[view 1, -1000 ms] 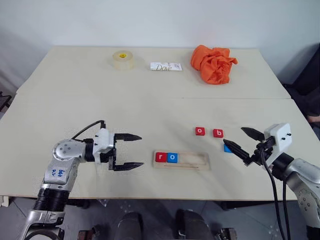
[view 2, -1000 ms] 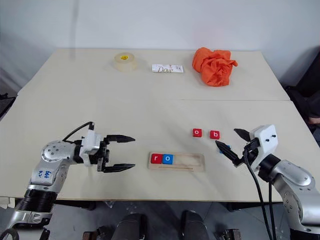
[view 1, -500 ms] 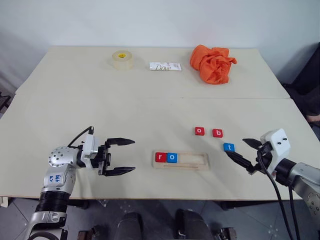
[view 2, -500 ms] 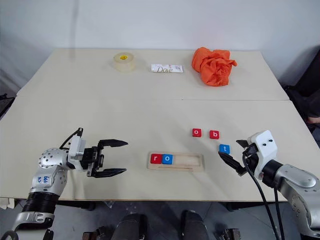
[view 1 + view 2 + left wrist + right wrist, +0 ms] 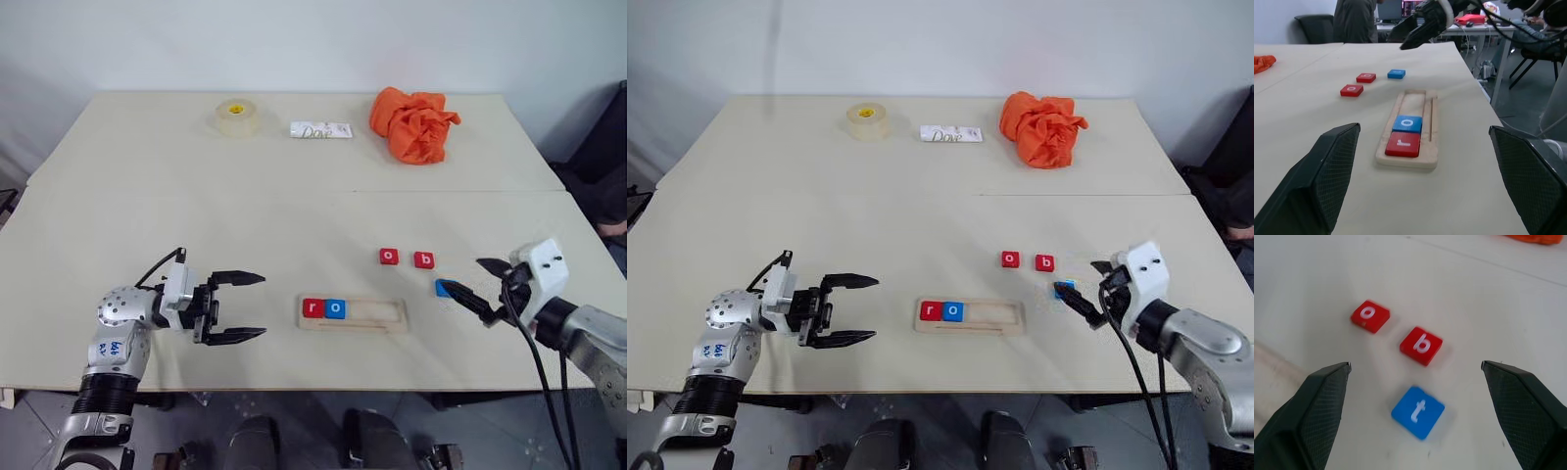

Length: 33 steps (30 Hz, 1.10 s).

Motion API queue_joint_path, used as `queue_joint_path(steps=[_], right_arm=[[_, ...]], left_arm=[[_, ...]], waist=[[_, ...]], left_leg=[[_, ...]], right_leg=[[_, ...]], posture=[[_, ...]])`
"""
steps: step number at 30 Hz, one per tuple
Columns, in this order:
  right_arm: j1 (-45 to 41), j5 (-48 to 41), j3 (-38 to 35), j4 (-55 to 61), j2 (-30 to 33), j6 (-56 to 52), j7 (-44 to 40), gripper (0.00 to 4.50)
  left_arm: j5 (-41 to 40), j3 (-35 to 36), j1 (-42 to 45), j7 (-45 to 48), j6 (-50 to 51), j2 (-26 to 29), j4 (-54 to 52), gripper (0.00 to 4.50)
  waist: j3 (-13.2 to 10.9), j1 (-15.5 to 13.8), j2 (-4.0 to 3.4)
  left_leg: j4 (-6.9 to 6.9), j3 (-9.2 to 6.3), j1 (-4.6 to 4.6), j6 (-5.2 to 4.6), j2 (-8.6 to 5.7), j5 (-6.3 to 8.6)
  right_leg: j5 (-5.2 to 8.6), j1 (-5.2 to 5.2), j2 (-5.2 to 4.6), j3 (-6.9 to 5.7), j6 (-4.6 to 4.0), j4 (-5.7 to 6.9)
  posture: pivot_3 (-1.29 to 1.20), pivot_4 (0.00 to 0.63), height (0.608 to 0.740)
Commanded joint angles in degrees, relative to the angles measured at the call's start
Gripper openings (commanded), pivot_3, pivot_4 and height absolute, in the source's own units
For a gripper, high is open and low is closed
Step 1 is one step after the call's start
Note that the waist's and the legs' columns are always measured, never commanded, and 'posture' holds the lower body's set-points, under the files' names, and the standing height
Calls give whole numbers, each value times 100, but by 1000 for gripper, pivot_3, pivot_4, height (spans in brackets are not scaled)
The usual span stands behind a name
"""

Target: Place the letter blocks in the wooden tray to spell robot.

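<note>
**Stock check: two of five blocks seated, three loose**

- Left gripper (image 5: 247, 306): jaws spread, nothing between them, poised just left of the tray.
- Wooden tray (image 5: 390, 315): near the counter's (image 5: 196, 206) front edge. Red r block (image 5: 313, 307) and blue o block (image 5: 336, 308) fill its two leftmost places; three places bare.
- Red o block (image 5: 389, 257), red b block (image 5: 424, 259): loose on the counter, behind the tray's right end.
- Blue t block (image 5: 1418, 411): loose, right of the tray.
- Right gripper (image 5: 483, 286): jaws released and empty, by the t block.
- Outstanding, by my reckoning: b, o, t.
</note>
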<state>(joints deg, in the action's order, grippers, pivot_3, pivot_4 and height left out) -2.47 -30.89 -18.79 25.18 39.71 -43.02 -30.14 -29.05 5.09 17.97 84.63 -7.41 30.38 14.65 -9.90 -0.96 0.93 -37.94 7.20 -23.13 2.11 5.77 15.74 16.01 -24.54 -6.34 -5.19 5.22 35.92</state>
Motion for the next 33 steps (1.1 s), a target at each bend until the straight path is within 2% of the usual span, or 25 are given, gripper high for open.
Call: queue_joint_path(steps=[1,4,13,22,33], right_arm=[[-319,172,166,137,-301,-262,671,4500],[-653,429,477,-22,-731,-391,1247,4500],[-1314,1178,1037,-812,-1761,-164,2185,4500],[-1594,1590,1103,-1425,-2130,168,2468,4500],[-1588,1672,1135,-1444,-2339,-164,2541,4500]], left_arm=[[-122,-16,59,18,35,-39,-179,4476],[-120,-35,80,25,44,-82,-178,4476],[-202,17,52,-25,220,-63,-321,4476],[-207,48,-103,-203,313,-76,-626,4476],[-242,97,-211,-266,290,-37,-655,4476]], waist=[[0,1,0],[0,27,0],[-1,123,-2],[-1,132,-4],[-2,143,-5]], left_leg=[[0,0,-1,0,0,0],[0,1,-3,0,-2,0],[2,0,-7,0,-1,0],[6,1,-8,-1,0,0],[9,2,-8,-1,0,1]], right_leg=[[0,0,0,0,0,0],[0,-1,-2,0,0,-1],[0,-4,-1,-2,0,0],[0,-7,0,-1,0,-1],[0,-8,-1,-1,0,-2]], posture=[[0,150,740],[0,150,740],[0,150,740],[0,150,740],[0,150,740]])
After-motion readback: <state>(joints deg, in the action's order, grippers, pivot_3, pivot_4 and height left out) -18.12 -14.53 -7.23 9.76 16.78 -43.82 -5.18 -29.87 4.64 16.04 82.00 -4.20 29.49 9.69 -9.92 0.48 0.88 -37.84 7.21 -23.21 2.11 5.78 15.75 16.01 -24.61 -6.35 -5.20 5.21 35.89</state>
